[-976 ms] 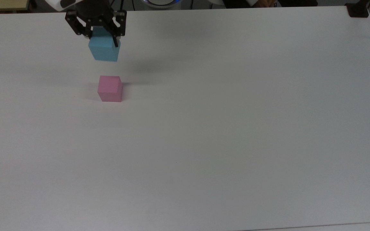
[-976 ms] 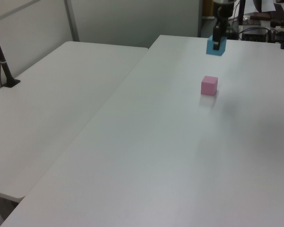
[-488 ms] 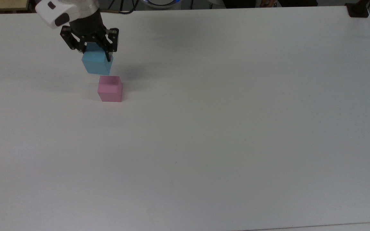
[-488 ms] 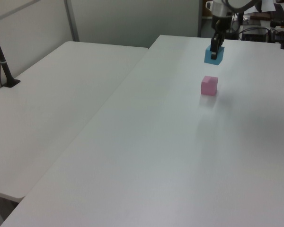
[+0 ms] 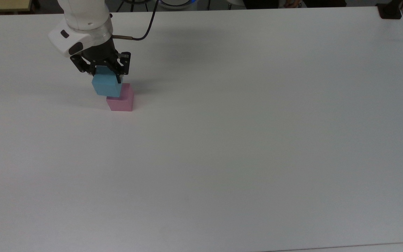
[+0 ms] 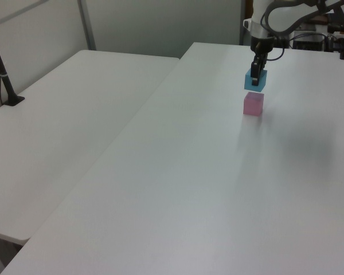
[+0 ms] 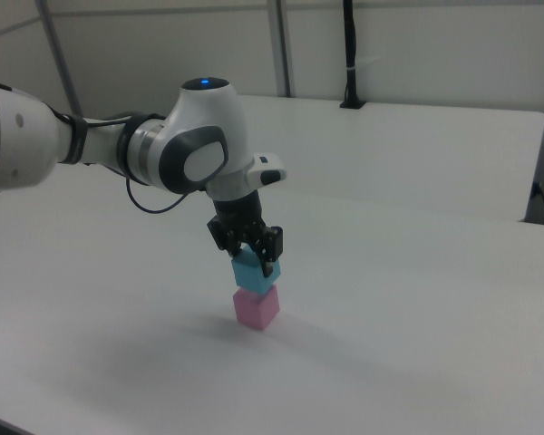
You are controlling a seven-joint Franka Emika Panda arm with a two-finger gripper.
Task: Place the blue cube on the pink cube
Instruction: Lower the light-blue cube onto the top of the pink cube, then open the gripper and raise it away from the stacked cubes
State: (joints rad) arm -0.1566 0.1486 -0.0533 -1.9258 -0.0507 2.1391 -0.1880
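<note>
Blue cube point(image 7: 255, 274) gripped between closed fingers point(image 7: 269, 265) of the gripper point(image 5: 104, 72), held directly over the pink cube point(image 7: 257, 308); right view suggests contact or near it, gap not resolvable. Pink cube sits on the white table point(image 5: 243, 140), near the top view's upper left. Risk, as judged: blue cube looks slightly offset; release now could leave it overhanging and topple, or a further push could shove the pink cube sideways.
</note>
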